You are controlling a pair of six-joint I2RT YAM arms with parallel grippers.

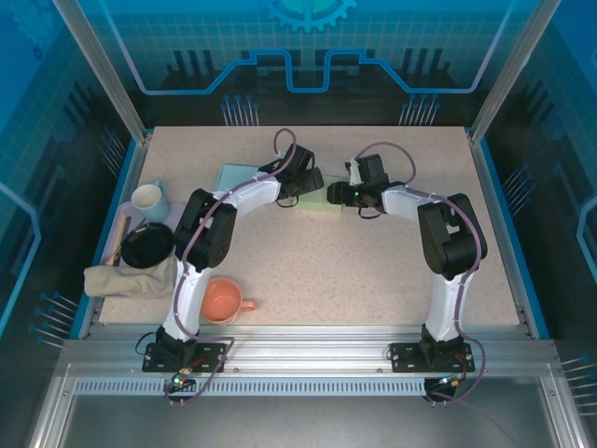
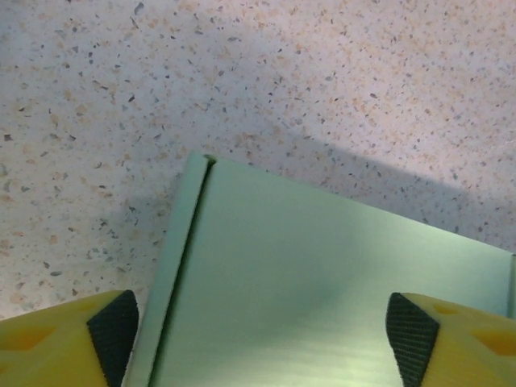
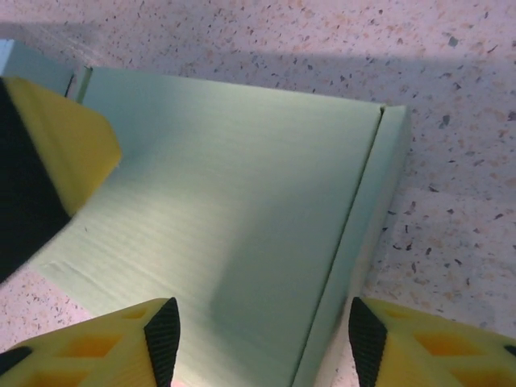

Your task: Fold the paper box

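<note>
Bare bench [image 1: 373, 271] lies open near-centre and right. White mug [image 1: 149, 199], black bowl [image 1: 147, 245], cloth [image 1: 126, 280] and orange cup [image 1: 224, 301] crowd the left edge; arms [image 1: 410, 201] over the paper box [image 1: 235, 177] block far centre.

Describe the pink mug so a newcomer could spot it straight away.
Start at the speckled table and go to its near-left corner. The pink mug stands there by the near edge, right of the beige cloth, with its handle pointing right. Colour sets it apart: the white mug stands farther back.
</note>
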